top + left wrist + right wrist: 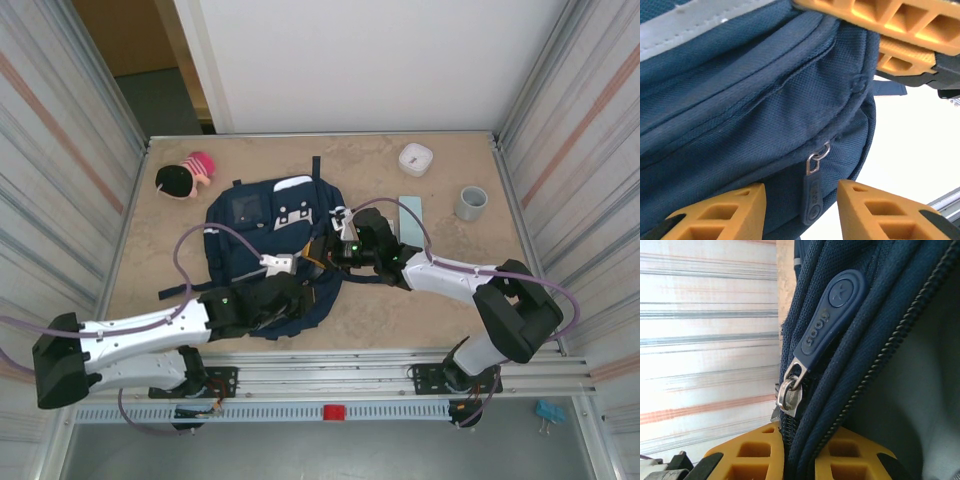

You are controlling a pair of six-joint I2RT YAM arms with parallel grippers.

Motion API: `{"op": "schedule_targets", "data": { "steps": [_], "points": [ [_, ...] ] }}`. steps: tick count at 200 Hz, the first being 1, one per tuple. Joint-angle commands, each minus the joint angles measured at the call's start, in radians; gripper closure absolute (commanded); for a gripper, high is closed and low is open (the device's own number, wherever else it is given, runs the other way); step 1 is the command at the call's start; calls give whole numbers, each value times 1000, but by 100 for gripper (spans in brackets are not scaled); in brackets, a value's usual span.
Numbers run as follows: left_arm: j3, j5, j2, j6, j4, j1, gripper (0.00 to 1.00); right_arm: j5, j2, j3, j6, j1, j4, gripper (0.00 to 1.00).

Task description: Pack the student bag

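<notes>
Right wrist — latticed orange right fingers tight on woven navy student bag — left fingers apart

A beige marbled tabletop lies between a ribbed silvery left wall panel with faint red stripes and a matching right wall panel; a plain white back board stands behind, grey floor at its left
</notes>
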Motion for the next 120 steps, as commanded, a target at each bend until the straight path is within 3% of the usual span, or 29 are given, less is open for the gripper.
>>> {"op": "schedule_targets", "data": {
  "steps": [1,68,120],
  "points": [
    [52,-26,20,1,70,-5,59,3,-29,28,-27,25,53,95],
    [70,-65,50,-14,-5,-5,82,3,-58,21,-34,26,34,96],
    [48,-96,31,-51,-83,-4,94,2,-84,5,-38,-2,17,96]
  ]
}}
